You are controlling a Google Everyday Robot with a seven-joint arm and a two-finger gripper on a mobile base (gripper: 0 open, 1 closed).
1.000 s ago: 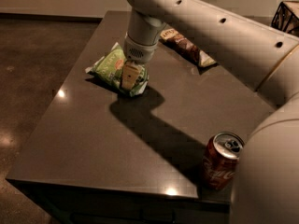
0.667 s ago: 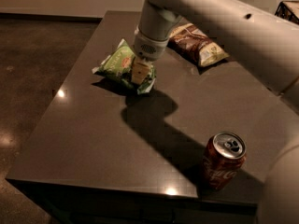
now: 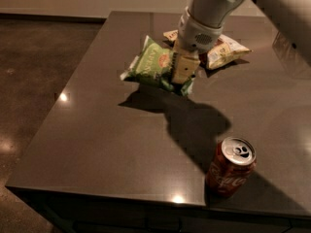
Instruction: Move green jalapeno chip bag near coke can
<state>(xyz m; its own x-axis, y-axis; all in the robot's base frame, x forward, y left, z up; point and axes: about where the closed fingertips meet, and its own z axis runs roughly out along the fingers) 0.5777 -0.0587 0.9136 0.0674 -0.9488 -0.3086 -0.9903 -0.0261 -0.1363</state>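
- The robot's gripper [image 3: 181,76] hangs over the far middle of the dark, glossy stone-look desk [image 3: 97,130]. Its cream-coloured fingers [image 3: 185,66] are closed on the right end of the small crinkly light-green jalapeno chip bag [image 3: 151,64].
- A second ago the bag lay flat on the desk, further towards 9 o'clock. Now it sits higher and has shifted towards 3 o'clock, tilted, with its left end free.
- A dark shadow now lies on the desk just below the bag, apart from it, so I judge the bag to be lifted clear of the surface and carried by the gripper.
- The red Coca-Cola can with the silver pull-tab top [image 3: 231,166] stands upright near the front edge, in the same spot as before. It is at about 5 o'clock from the bag and well apart from it.
- The brown-and-cream crinkly chip bag [image 3: 224,50] lies flat at about 2 o'clock from the gripper, just behind it, and looks untouched.
- For the task, the grasp and lift appear done. What remains is the carry towards 5 o'clock and a set-down beside the can, without knocking it over.
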